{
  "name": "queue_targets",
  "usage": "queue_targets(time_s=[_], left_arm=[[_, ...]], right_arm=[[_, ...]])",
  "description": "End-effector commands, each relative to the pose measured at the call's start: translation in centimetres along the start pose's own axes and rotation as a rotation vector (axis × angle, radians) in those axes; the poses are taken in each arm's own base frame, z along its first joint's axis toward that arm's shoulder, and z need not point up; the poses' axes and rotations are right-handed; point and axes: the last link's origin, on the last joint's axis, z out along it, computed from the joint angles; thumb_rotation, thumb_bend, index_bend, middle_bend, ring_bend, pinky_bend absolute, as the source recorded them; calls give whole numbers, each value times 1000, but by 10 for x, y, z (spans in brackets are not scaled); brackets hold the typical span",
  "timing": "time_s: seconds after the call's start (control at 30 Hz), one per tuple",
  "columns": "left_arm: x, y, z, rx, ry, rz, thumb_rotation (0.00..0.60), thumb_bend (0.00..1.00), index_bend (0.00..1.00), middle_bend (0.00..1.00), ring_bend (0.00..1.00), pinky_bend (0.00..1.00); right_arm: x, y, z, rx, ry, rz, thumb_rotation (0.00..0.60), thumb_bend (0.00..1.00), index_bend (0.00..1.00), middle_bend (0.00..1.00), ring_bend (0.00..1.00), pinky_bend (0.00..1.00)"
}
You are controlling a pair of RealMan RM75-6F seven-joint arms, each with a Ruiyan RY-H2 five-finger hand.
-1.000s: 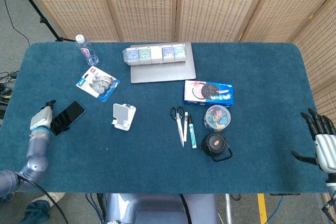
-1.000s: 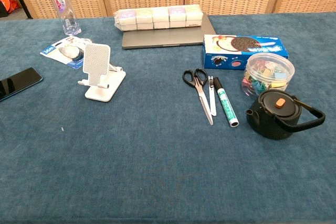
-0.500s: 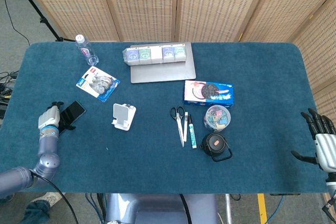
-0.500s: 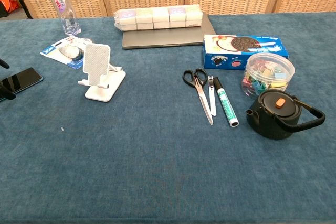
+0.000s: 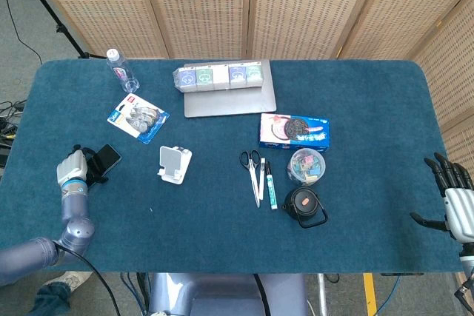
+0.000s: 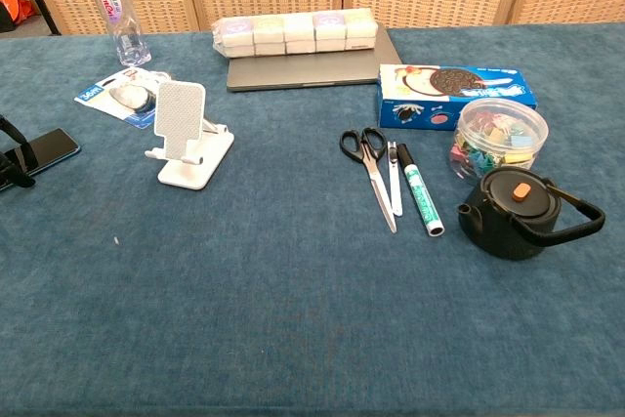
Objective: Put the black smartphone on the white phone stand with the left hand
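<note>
Phone [image 5: 108, 157], counter's left edge: left hand [image 5: 74, 168] fingers closing around it, grip unconfirmed; secure both long edges before lifting toward stand [image 5: 174, 163].

Legible text is scarce. The blue biscuit box [image 6: 456, 83], just right of the scissors [image 6: 369, 156], carries white lettering beside its cookie picture — too blurred to make out in either view. The water bottle [image 6: 115, 13], well left of the scissors at the back, has a purple-pink label — print unreadable. The blister pack [image 6: 113, 95], near that bottle, shows a white word on its blue corner, not resolvable. The green marker [image 6: 418, 188], just right of the scissors, bears illegible dark printing.
</note>
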Motion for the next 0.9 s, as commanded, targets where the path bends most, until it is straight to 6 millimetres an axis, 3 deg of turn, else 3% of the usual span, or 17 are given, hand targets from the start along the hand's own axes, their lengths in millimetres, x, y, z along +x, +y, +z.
queue_targets(time_s=[0.03, 0.3, 0.57, 0.9], left_arm=[[-2, -1, 1, 7, 3, 1, 600, 153, 355, 126, 148, 315], [-11, -5, 1, 19, 29, 0, 600, 166, 416, 174, 215, 386], [-12, -6, 2, -17, 101, 1, 600, 281, 646, 343, 342, 475], [1, -10, -6, -102, 155, -18, 600, 339, 662, 367, 365, 491]], right_arm=[[0, 1, 0, 0, -2, 0, 600, 0, 0, 0, 0, 0], [-2, -2, 1, 5, -9, 5, 600, 0, 0, 0, 0, 0], [-1, -2, 1, 2, -9, 7, 600, 0, 0, 0, 0, 0], [-1, 0, 0, 1, -11, 9, 600, 0, 0, 0, 0, 0]])
